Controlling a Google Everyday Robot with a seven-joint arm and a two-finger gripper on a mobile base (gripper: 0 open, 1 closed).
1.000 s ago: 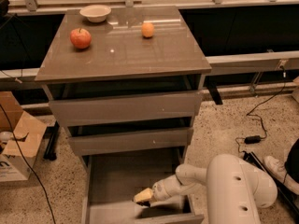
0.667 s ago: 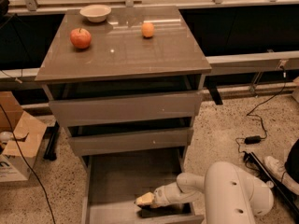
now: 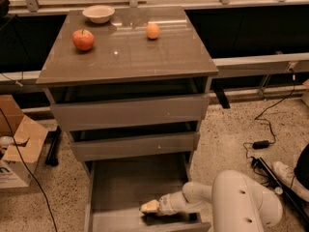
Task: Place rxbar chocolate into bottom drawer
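Rxbar cannot be made out on its own; if it is held, it is hidden at the tip of the gripper (image 3: 149, 207), inside the drawer (image 3: 130, 187). Over the last second the gripper has sunk from mid-drawer height to just above the floor near the front edge, and it has hardly shifted since. I judge this to be the set-down. Whether the jaws are open or closed cannot be told.

The drawer is pulled well out, and only the gripper shows inside it. The two upper drawers are pushed in. On the surface (image 3: 130, 57) a bowl (image 3: 98, 13) looks empty, with an apple (image 3: 83, 39) and an orange (image 3: 152, 31) apart from it.
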